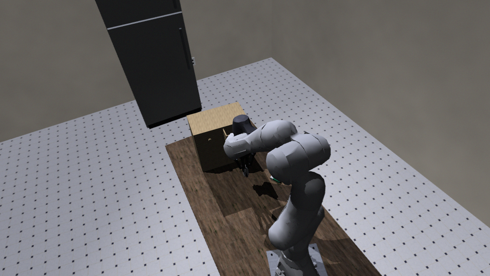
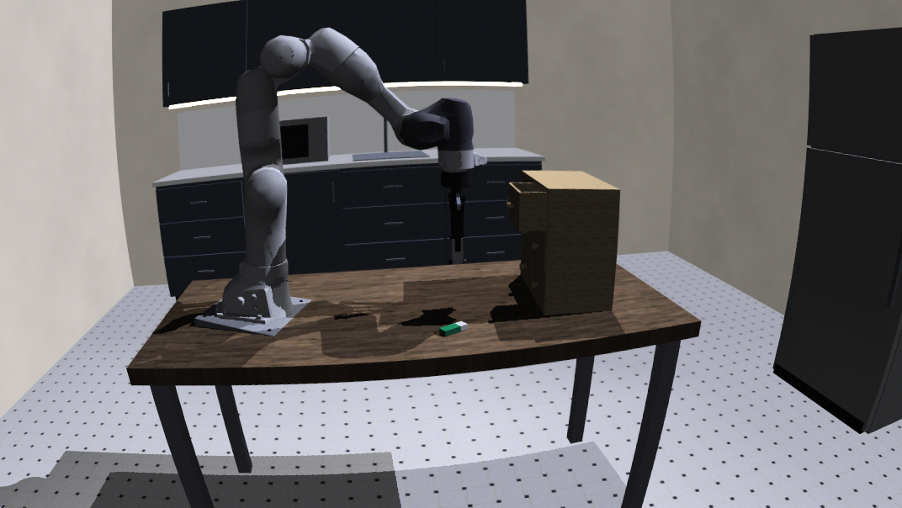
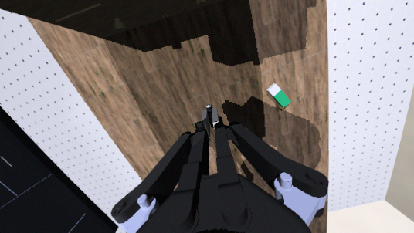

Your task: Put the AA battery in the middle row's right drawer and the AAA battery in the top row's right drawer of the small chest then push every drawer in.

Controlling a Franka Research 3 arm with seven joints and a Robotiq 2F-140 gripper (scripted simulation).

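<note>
My gripper points down above the table, in front of the chest. It is shut on a slim dark battery with a silvery end, by its slimness the AAA battery. The small wooden chest stands at the table's far end. Its top right drawer is pulled partly out and looks level; the gripper is beyond its front and lower. The other drawers that show look pushed in. No AA battery is in sight; the drawers' insides are hidden.
A green and white block lies on the table towards its right edge. The arm hides part of the chest's front in the top view. A fridge stands behind the chest.
</note>
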